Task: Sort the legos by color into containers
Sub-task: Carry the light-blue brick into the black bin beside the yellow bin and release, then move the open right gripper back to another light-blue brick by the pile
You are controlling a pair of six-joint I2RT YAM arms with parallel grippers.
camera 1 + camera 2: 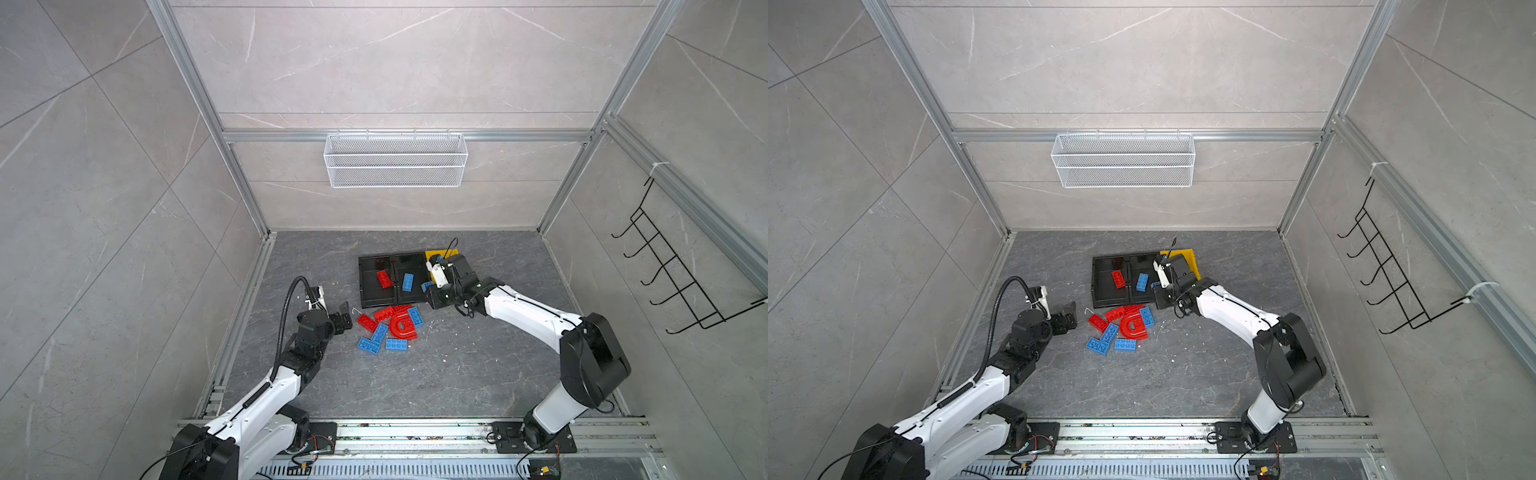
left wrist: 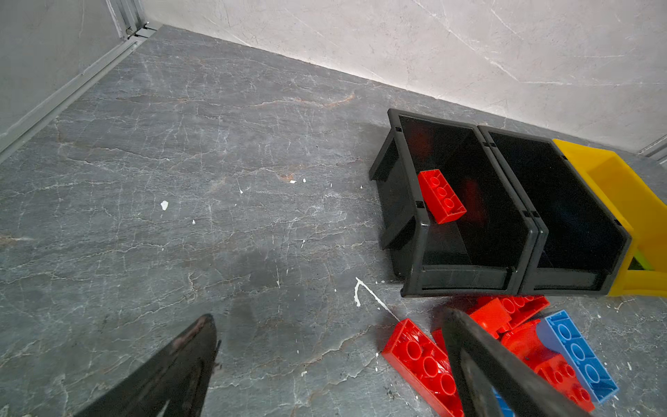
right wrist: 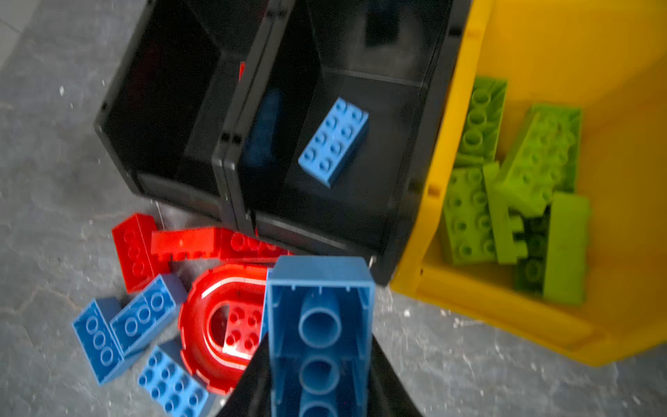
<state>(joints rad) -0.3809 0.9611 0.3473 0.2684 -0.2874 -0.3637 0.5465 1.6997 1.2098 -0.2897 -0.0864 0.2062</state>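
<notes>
the right arm reaches forward and inward from its base, elbow raised, with the wrist tipped down over the near right corner of the middle black bin [image 1: 415, 268]. the right gripper [image 3: 319, 361] is clamped on a blue brick [image 3: 319, 289], a finger on each long side and the hollow underside turned to the wrist camera. in both top views only a sliver of that brick shows under the wrist, at the bin's near edge and just beside the yellow bin [image 1: 433, 253].

the left arm stretches low across the floor [image 1: 457, 374], its wrist roughly level. the left gripper [image 1: 347, 318] points toward the loose pile with its jaws wide apart and nothing between them. it sits just left of the pile, near the closest red brick [image 1: 367, 322] but apart from it.

the three bins stand side by side, walls touching. the left black bin [image 1: 370, 270] holds one red piece [image 1: 384, 279], the middle one holds a flat blue piece [image 1: 408, 281], and the yellow one holds a heap of lime green bricks [image 3: 534, 162].

the pile lies on the floor right in front of the black bins: a red arch [image 1: 402, 326] lying flat, red bricks against the bins' front walls and blue bricks [image 1: 396, 344] around the arch. a white wire mesh basket [image 1: 395, 160] hangs on the back wall and a black hook rack [image 1: 673, 270] on the right wall, both well apart from the arms.
</notes>
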